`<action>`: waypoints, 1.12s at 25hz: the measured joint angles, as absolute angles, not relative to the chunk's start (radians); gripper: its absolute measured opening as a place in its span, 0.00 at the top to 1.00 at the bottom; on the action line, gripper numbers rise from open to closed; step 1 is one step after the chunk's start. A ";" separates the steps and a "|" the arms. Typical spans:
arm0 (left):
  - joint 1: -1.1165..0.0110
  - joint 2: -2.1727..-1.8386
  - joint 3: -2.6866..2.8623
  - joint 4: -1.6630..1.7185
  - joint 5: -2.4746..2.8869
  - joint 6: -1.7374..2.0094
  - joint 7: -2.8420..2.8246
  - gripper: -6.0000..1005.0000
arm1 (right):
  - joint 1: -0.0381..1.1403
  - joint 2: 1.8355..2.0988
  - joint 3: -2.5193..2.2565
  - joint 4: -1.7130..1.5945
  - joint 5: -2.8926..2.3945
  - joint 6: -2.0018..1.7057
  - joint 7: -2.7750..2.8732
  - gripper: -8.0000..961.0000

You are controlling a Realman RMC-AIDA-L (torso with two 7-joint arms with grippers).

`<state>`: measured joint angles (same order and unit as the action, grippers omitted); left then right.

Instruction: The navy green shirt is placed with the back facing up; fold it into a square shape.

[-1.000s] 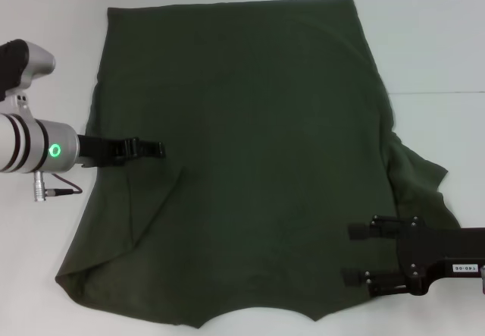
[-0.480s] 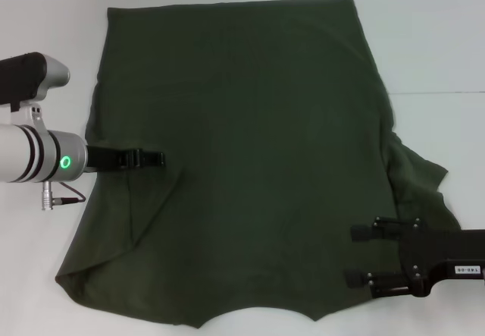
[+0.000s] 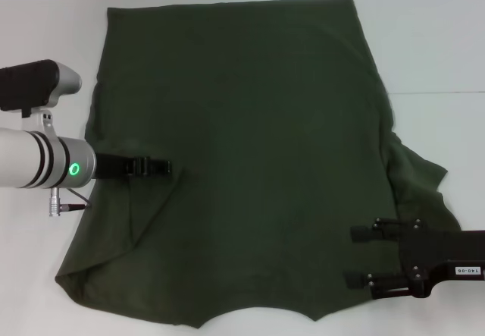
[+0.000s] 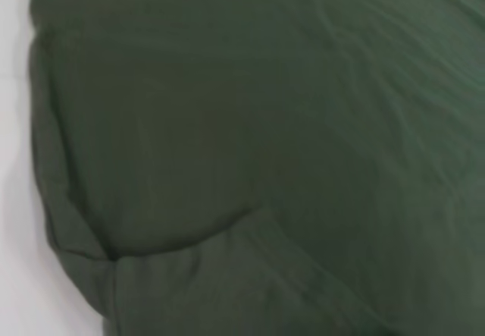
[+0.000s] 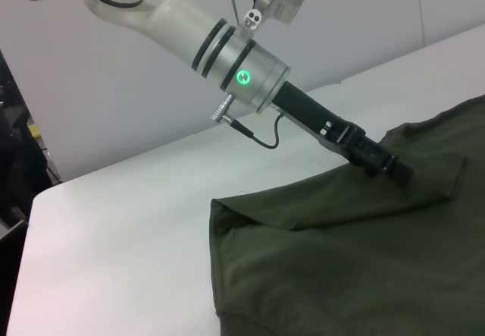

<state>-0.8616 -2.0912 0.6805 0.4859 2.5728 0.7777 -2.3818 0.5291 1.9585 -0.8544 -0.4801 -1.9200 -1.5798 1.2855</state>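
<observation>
Your shirt lies spread flat across the white desk, plain side up, with its left edge already doubled inward so a diagonal flap shows near the lower left corner. Your left claw reaches in from the left and sits low over that folded edge, its fingers wide open; no cloth is pinched between them. Your right claw is at the shirt's lower right, over the rumpled sleeve area, fingers spread apart and holding nothing.
</observation>
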 joint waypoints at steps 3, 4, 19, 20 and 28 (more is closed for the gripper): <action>-0.863 -2.093 0.690 0.486 2.568 0.790 -2.383 0.07 | 0.529 1.958 -0.854 -0.480 -1.919 -1.580 1.288 0.14; -0.864 -2.093 0.690 0.487 2.568 0.797 -2.385 0.07 | 0.529 1.958 -0.854 -0.480 -1.919 -1.580 1.289 0.14; -0.911 -2.081 0.685 0.505 2.548 1.047 -2.440 0.07 | 0.534 1.954 -0.854 -0.480 -1.917 -1.578 1.296 0.16; -0.916 -2.083 0.686 0.508 2.543 1.072 -2.448 0.07 | 0.534 1.954 -0.854 -0.480 -1.917 -1.577 1.296 0.16; -0.936 -2.098 0.686 0.513 2.526 1.135 -2.456 0.07 | 0.534 1.954 -0.854 -0.482 -1.918 -1.577 1.306 0.16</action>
